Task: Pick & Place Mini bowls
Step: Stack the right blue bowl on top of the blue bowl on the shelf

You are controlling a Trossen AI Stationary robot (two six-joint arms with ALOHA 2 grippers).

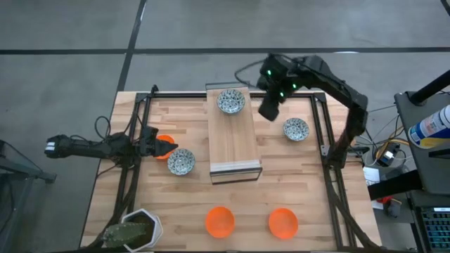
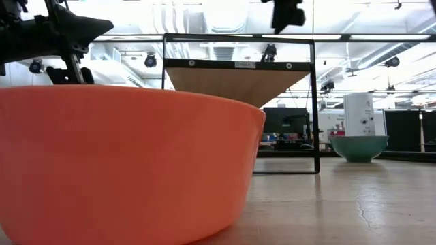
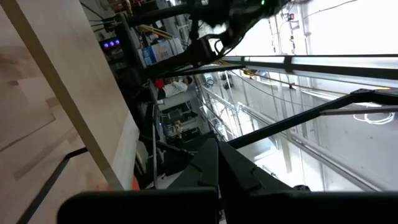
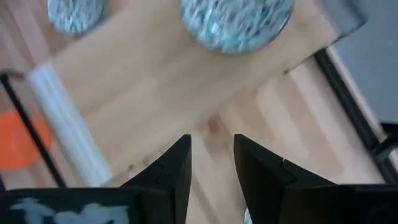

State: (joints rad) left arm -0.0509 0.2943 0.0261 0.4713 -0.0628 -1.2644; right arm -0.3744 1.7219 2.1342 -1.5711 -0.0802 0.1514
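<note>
The right gripper (image 1: 270,107) is hanging in the upper middle of the high view, just right of the raised wooden board (image 1: 235,137), and it is holding nothing. In the right wrist view its fingers (image 4: 176,167) are standing a narrow gap apart, with bare wood between them.

One patterned bowl (image 1: 230,101) is sitting on the far end of the board. A second patterned bowl (image 1: 296,129) is lying on the table (image 1: 309,183) to the right of the board, and a third (image 1: 181,161) to the left of it. Two orange bowls are resting near the bottom edge, one (image 1: 219,221) below the board and one (image 1: 283,222) further right. Another orange bowl (image 1: 164,146) is showing at the left, partly under the left gripper (image 1: 156,144); that gripper is closed.

A white pot with a plant (image 1: 133,230) is standing in the lower left corner.

No writing is readable on the bowls. At the right edge a bottle (image 1: 430,125) is carrying a label, too small to read.
</note>
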